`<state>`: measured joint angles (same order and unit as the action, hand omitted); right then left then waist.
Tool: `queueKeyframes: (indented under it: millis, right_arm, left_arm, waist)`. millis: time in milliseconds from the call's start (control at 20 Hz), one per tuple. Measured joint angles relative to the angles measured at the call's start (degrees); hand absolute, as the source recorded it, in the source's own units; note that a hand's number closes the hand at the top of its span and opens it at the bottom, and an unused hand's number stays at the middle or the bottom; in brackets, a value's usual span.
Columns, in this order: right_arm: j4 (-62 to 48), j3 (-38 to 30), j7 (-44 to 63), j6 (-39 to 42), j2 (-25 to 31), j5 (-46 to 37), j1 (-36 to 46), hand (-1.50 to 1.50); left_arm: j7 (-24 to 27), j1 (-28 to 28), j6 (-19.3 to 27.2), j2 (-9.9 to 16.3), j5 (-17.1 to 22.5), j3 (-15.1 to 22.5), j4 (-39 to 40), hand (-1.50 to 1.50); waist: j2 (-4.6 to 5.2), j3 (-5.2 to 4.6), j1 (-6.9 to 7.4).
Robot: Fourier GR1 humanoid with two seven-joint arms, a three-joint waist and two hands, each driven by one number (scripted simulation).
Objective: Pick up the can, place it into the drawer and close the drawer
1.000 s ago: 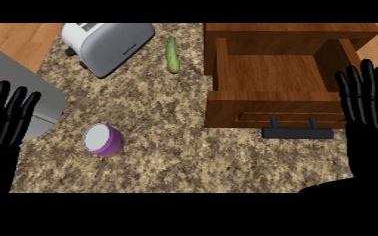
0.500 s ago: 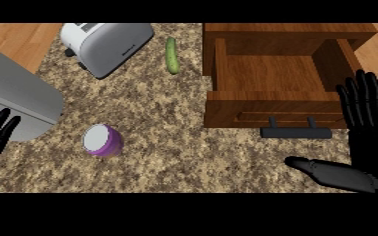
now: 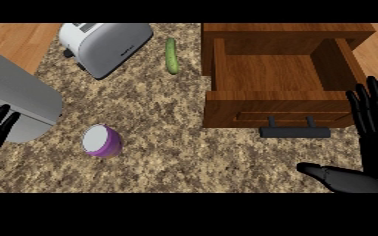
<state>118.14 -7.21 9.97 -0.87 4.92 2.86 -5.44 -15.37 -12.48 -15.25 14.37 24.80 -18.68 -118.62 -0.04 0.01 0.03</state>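
Counter holds one can [image 3: 101, 140] (upright), one drawer [image 3: 280, 87].

Toaster [image 3: 107, 45] upper left; cucumber [image 3: 172, 56] just right of it.

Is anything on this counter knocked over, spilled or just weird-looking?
Nothing is spilled or broken. The purple can stands upright, the drawer is open and holds nothing visible. The one oddity is a cucumber lying loose on the counter beside the toaster.

Note the speckled granite counter [image 3: 184, 130]. On it you see a purple can [image 3: 101, 140], a toaster [image 3: 105, 45], a green cucumber [image 3: 172, 55] and an open wooden drawer [image 3: 280, 82].
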Motion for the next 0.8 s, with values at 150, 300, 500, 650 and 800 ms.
queueKeyframes:
  millis: [150, 300, 500, 650, 800]
  right_arm:
    - [-0.4, -0.7, -0.4, 0.3, 0.0, 0.5, 0.1, -1.5]
    - [0.3, -0.8, -0.1, 0.4, -0.1, 0.3, 0.2, -1.5]
    - [1.5, -1.7, -0.6, 1.4, 0.1, 1.2, -1.3, -1.5]
    - [3.3, -2.1, 0.7, 1.7, 0.2, 1.8, -1.8, -1.5]
    - [3.0, -2.4, -0.8, 2.4, -0.2, 1.6, -2.9, -1.5]
  left_arm:
    - [1.8, -1.3, -1.6, -2.1, -2.7, 1.2, 1.5, -1.5]
    - [2.9, -1.5, -1.9, -4.0, -6.0, 2.9, 3.1, -1.5]
    - [5.6, -0.2, -1.3, -6.3, -11.5, 5.4, 7.2, -1.5]
    - [9.1, -0.3, -0.8, -8.2, -15.8, 7.2, 10.8, -1.5]
    - [12.8, -0.4, -1.3, -8.6, -17.8, 7.2, 15.1, -1.5]
  waist:
    - [0.01, -0.01, 0.03]
    - [0.01, 0.01, 0.0]
    - [0.01, -0.01, -0.12]
    - [0.02, 0.0, -0.15]
    - [0.0, -0.03, -0.13]
